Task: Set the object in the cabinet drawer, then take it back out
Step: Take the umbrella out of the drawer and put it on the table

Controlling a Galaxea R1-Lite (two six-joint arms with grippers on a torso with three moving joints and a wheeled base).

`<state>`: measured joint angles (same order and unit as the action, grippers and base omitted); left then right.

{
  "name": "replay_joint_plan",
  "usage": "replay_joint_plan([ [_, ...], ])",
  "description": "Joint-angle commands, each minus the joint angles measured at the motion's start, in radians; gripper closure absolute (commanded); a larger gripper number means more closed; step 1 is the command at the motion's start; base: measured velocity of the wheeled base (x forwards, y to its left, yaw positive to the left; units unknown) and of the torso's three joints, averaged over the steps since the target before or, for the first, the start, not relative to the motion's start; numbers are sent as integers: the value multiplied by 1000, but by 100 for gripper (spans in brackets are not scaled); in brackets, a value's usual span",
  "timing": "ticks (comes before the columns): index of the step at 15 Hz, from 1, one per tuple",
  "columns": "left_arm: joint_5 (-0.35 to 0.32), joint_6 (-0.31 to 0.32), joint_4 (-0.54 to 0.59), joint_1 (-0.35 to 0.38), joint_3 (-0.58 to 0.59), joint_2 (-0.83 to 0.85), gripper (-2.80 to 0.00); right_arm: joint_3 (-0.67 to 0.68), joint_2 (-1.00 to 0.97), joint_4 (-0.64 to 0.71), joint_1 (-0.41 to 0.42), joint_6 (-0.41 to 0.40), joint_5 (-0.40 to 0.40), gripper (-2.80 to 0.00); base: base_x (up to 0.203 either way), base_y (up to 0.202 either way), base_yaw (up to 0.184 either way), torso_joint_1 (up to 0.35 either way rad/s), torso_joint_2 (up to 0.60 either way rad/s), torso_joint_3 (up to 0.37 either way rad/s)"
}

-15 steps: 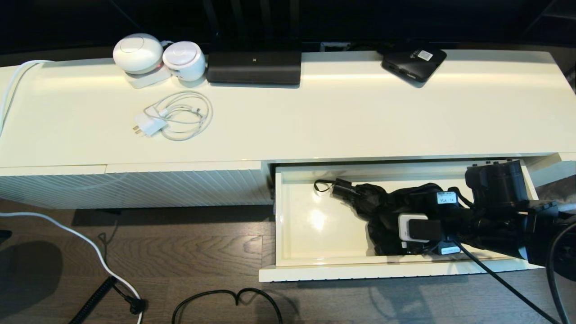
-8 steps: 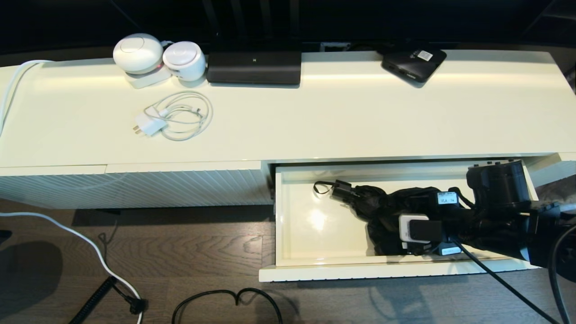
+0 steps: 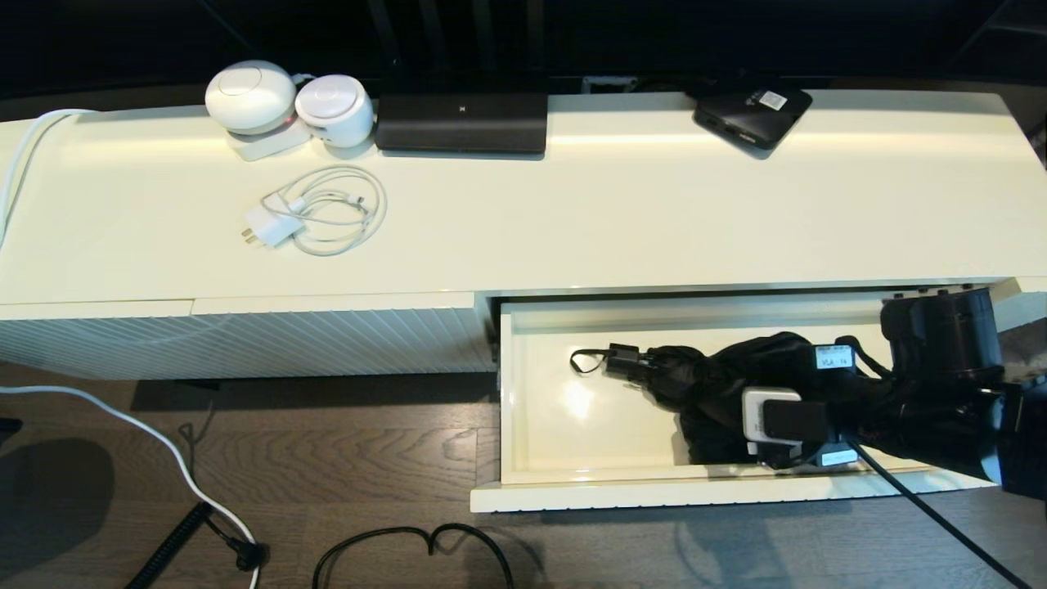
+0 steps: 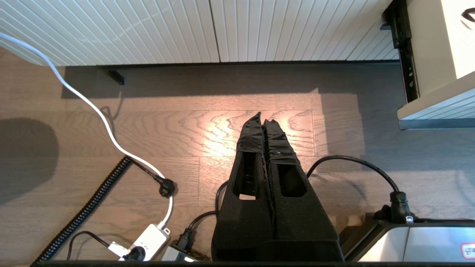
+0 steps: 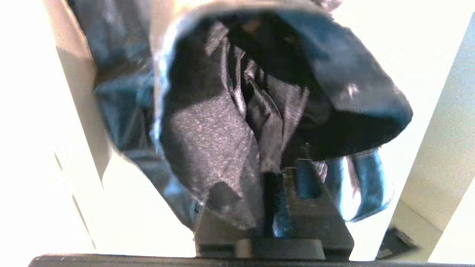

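The black, rumpled-fabric folding umbrella [image 3: 695,372] lies inside the open cream-white ribbed cabinet drawer [image 3: 523,393], toward its right end. The right gripper [image 3: 736,409] is clenched on the loose fabric. The cloth, not the shaft, seems gripped, so it could slip or unfurl and snag the drawer's front wall on lifting. One umbrella, one open drawer. The left gripper [image 4: 264,116], fingers pressed together, hangs left of the drawer.

1. The cabinet drawer [image 3: 540,393] stood pulled open below the cabinet top's front edge, toward its right end.
2. The black umbrella [image 3: 703,376] lay in the drawer's right half, handle and strap loop pointing left.
3. The right gripper [image 3: 736,409] reached in from the drawer's right end, its fingers buried in the rumpled fabric.
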<state>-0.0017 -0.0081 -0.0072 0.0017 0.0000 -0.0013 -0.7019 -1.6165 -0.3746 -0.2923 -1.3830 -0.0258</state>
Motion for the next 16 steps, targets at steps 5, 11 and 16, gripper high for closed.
replay_joint_plan([
  [5,0,-1,0,1,0,-2,0,11,124,-11,-2,-5,1,0,0,0,0,0,0,0],
  [11,0,-1,0,0,0,-2,0,45,239,-4,-2,-2,0,0,0,0,0,0,0,0],
  [16,0,0,0,0,0,-2,0,67,358,2,-5,-2,1,0,0,0,0,0,0,0],
])
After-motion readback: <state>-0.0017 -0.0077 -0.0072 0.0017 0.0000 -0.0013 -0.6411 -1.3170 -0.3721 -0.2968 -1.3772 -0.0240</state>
